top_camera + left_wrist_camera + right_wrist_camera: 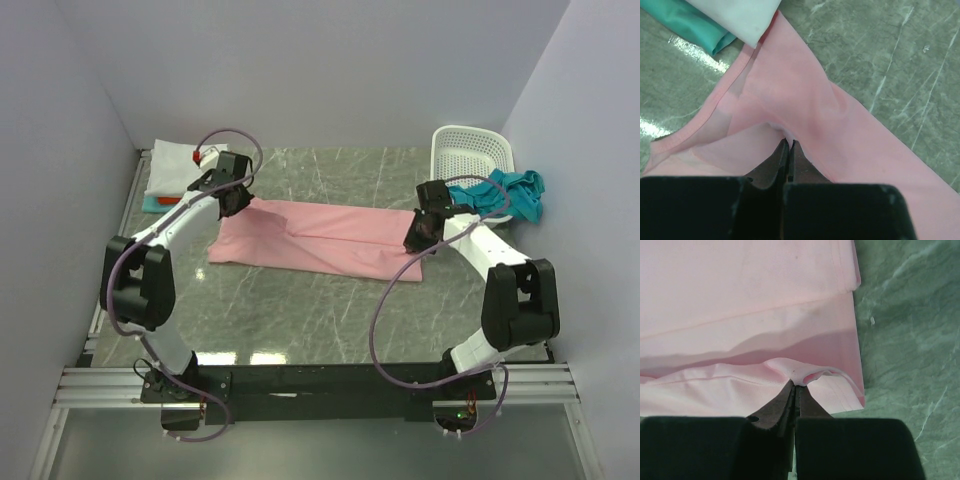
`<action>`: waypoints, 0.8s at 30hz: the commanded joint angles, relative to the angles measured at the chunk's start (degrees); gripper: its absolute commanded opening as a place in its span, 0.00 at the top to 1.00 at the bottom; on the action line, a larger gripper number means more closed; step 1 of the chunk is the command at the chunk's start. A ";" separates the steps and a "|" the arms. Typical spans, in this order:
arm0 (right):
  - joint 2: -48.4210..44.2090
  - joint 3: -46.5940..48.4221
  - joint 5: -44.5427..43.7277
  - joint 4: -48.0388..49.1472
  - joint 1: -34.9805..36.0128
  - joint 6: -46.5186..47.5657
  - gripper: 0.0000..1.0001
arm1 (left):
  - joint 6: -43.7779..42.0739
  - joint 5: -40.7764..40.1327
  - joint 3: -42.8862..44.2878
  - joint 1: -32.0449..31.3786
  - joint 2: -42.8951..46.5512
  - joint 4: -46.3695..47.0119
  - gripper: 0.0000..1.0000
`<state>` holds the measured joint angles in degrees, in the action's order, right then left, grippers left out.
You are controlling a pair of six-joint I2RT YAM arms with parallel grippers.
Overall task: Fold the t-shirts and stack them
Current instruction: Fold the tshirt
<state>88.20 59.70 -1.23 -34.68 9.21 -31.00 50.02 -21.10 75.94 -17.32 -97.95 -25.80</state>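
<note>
Surface: green veined stone-look table [330, 310], bearing all items below.
Garment: light pink cotton t-shirt [320, 235], laid across table centre as a long folded strip, left end raised.
Container: white plastic lattice basket [465, 150], far right corner; teal t-shirt [505, 192] draped over its front rim, hanging partly outside.
Stack, far left corner: white folded t-shirt [175, 165] on teal cloth [690, 25].
Tools: left gripper [789, 147], fingers pressed together, pinching pink fabric at left end; right gripper [796, 385], likewise pinching a fold by the right hem.
</note>
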 commanded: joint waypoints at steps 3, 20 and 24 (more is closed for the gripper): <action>3.02 4.28 -2.98 1.19 -0.78 -0.63 1.00 | -2.82 1.77 5.52 1.15 -5.04 3.13 0.99; 5.66 11.49 -2.47 4.70 -0.51 0.59 0.23 | -4.85 8.62 15.65 2.99 -14.82 -1.10 0.01; 8.99 14.21 -0.78 5.14 1.86 4.37 0.20 | -2.74 11.78 8.20 2.82 -10.34 0.66 0.01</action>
<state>96.57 70.22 -3.77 -32.08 9.21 -30.06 45.82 -12.73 87.68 -14.31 -113.78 -26.89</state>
